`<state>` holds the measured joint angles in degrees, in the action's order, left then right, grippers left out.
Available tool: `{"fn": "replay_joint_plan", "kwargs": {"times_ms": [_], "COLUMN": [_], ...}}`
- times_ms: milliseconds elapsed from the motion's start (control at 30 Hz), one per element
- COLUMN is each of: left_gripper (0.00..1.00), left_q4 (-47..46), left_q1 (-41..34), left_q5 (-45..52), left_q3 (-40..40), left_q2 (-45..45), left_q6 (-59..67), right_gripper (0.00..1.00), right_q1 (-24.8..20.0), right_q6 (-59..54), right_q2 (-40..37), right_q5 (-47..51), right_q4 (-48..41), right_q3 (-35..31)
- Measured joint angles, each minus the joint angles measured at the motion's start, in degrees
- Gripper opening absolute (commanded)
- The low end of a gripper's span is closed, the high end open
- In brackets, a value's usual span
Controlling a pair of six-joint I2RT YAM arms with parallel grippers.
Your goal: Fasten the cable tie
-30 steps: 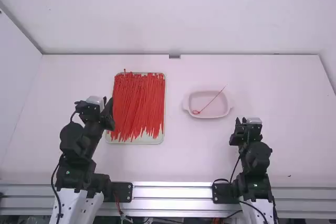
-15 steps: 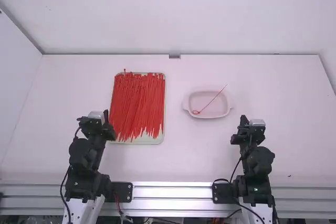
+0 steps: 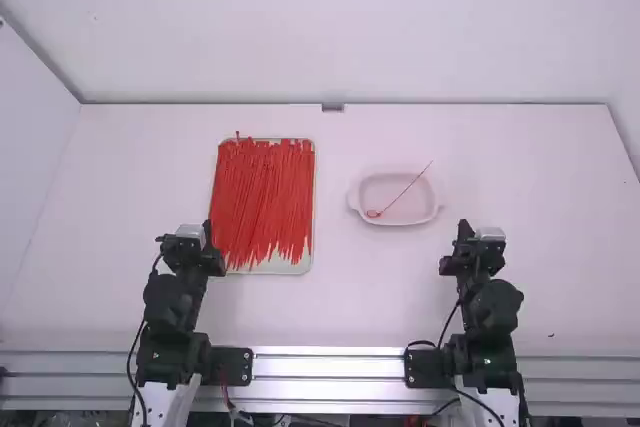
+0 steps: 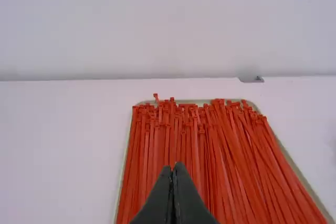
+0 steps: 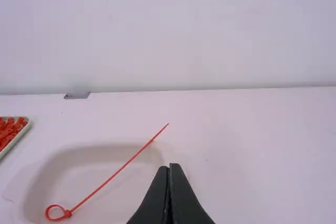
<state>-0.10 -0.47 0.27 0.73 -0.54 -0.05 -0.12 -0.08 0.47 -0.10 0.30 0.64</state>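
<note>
The thin red cable tie [image 3: 400,190] is already looped shut and it's lying in the shallow white two-handled dish [image 3: 396,222]. Its little loop is sitting at the near end and the tail is poking out over the far rim. You're seeing the same thing from the right wrist [image 5: 110,174].

So what's changing? Your left arm is folding back toward its base. A second ago its black left gripper [image 4: 172,169] was hanging over the near left corner of the pale rectangular tray [image 3: 270,270], the one holding the pile of loose red cable ties [image 3: 262,202]. Now it's sitting just short of that corner, fingers pressed together and carrying nothing. The black right gripper [image 5: 169,167] is doing likewise: closed, empty, parked near its base and facing the dish. It's barely shifting from half a second ago.

The tie, dish and tray aren't budging between frames. My read is that this tie is finished and you're looking at both arms settling into rest on the white table [image 3: 520,167].
</note>
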Motion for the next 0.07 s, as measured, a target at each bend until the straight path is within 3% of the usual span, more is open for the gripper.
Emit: {"fn": "replay_joint_plan", "kwargs": {"times_ms": [67], "left_gripper": [0.00], "left_q4": [0.0], "left_q1": [0.0], "left_q5": [0.0], "left_q3": [0.0], "left_q2": [0.0], "left_q6": [0.0], "right_gripper": [0.00], "right_q1": [0.0], "right_q6": [-0.2], "right_q2": [0.0], "right_q5": [-0.1], "right_q4": [0.0], "right_q3": [0.0]}}
